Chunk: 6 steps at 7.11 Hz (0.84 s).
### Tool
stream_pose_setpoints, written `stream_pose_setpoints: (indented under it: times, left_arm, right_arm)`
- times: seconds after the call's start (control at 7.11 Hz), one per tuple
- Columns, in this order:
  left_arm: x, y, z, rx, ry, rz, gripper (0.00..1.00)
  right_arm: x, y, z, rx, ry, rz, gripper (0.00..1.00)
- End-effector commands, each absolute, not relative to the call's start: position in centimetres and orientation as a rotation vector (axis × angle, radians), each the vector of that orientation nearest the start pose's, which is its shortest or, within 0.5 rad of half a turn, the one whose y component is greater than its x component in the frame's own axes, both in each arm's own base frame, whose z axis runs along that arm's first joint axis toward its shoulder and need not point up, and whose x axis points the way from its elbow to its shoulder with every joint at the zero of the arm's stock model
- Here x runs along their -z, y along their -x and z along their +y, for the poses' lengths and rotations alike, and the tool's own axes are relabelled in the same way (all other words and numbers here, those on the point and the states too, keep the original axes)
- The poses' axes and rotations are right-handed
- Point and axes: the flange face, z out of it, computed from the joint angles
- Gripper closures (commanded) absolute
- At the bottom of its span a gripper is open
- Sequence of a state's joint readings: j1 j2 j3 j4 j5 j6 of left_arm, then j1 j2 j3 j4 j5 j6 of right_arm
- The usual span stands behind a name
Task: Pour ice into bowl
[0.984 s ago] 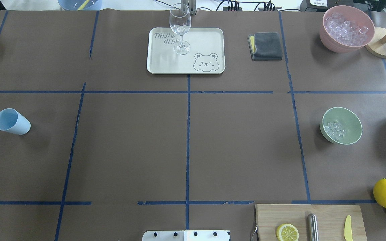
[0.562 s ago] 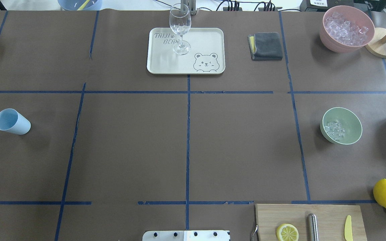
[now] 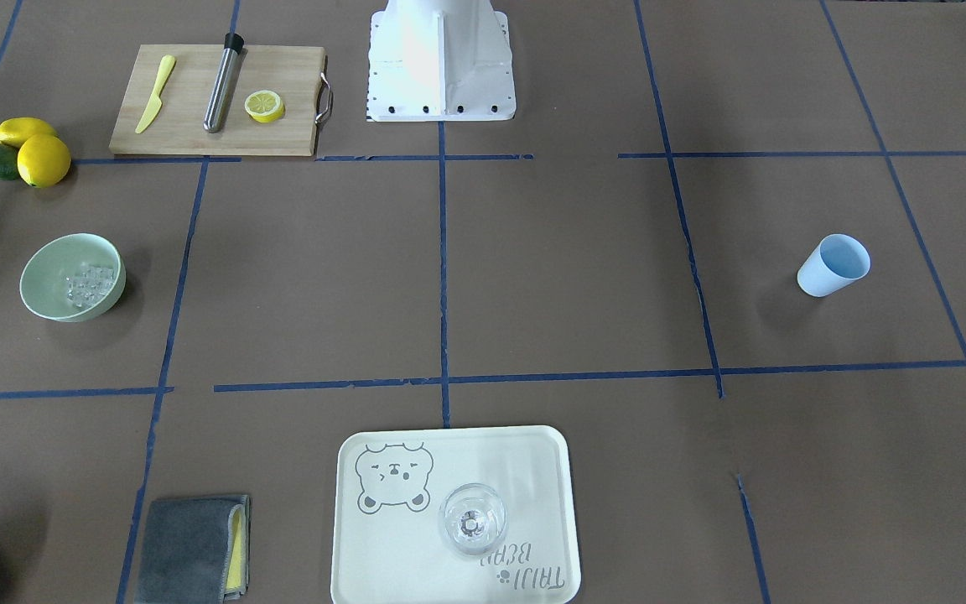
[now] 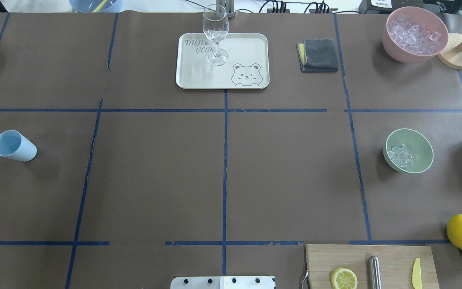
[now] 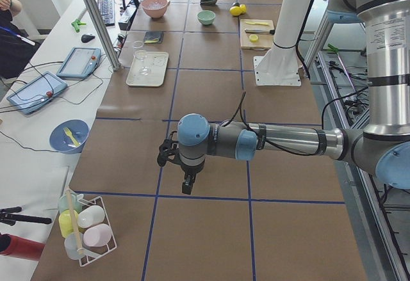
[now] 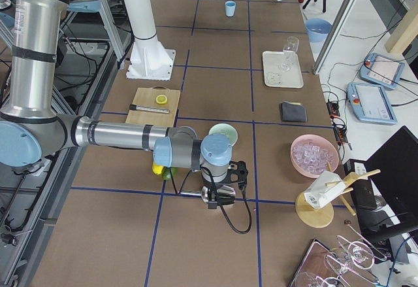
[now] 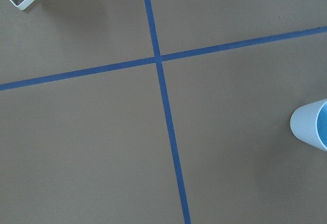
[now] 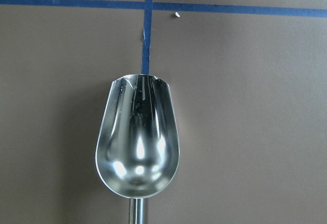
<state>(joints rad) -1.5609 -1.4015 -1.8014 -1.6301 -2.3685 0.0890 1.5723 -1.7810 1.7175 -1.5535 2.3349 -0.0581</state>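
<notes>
Nothing is seen to have shifted on the overhead view since the earlier frames: the bowl (image 4: 420,146), the ice (image 4: 400,155) and the blue cup (image 4: 14,145) are found in the same spots. The bowl is set upright near the right end of the bench, about midway between the robot's edge and the operators' edge. The ice is gathered as a small cluster low inside it, on the side toward the bench's middle. The blue cup is stood near the left end, well apart from the bowl.

The left gripper (image 5: 186,182) is held pointing down over the bench toward its left end; whether it is wide or narrow cannot be told. The right gripper (image 6: 221,195) is hung over the right end, near the bowl but beyond it. A metal scoop (image 8: 138,142) is shown in the right wrist view with only bare shiny metal in its hollow. Its handle is cut off at that view's lower edge, so the grip on it cannot be told.

A pink container (image 4: 395,50) heaped with cubes is placed at the corner of the right end and the operators' edge. A tray (image 4: 247,44) carrying a wine glass (image 4: 215,28) is laid at the middle of the operators' edge. A cutting board (image 4: 391,261) is laid at the robot's edge toward the right end.
</notes>
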Motion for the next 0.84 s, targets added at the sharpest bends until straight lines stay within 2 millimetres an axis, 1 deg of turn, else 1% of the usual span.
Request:
stream_pose_setpoints:
  times: [0.0, 0.7]
  left_arm:
    - [-61.98, 5.80, -41.98, -0.144, -0.137, 0.794, 0.00]
    - [-62.14, 5.96, -41.89, -0.140, -0.135, 0.791, 0.00]
  right_arm:
    - [-68.78, -6.50, -39.33, 0.029, 0.037, -0.765, 0.00]
    - [-68.33, -6.31, -39.44, 0.030, 0.031, -0.774, 0.00]
